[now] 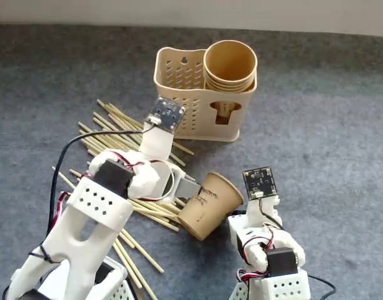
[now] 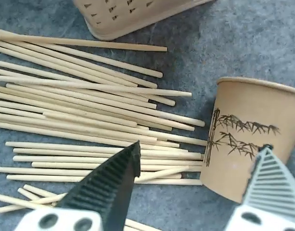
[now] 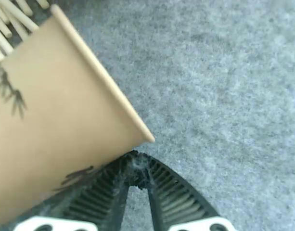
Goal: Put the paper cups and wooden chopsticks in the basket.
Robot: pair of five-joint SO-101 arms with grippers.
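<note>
A tan paper cup (image 1: 210, 203) with a bamboo print lies on its side on the grey carpet, mouth toward the right arm. My left gripper (image 1: 187, 187) stands open at the cup's base end. In the left wrist view the cup (image 2: 248, 139) sits by the white finger (image 2: 270, 187), and the black finger (image 2: 113, 185) hangs over the wooden chopsticks (image 2: 89, 110). My right gripper (image 3: 136, 166) is shut, with its tips against the cup's rim (image 3: 101, 79) and nothing between them. The beige basket (image 1: 172, 81) holds several stacked cups (image 1: 230, 65) in its right compartment.
Many loose chopsticks (image 1: 116, 131) fan out across the carpet from the basket's left side to under the left arm. Bare carpet (image 1: 328, 144) lies to the right of the basket and of the right arm (image 1: 269, 256).
</note>
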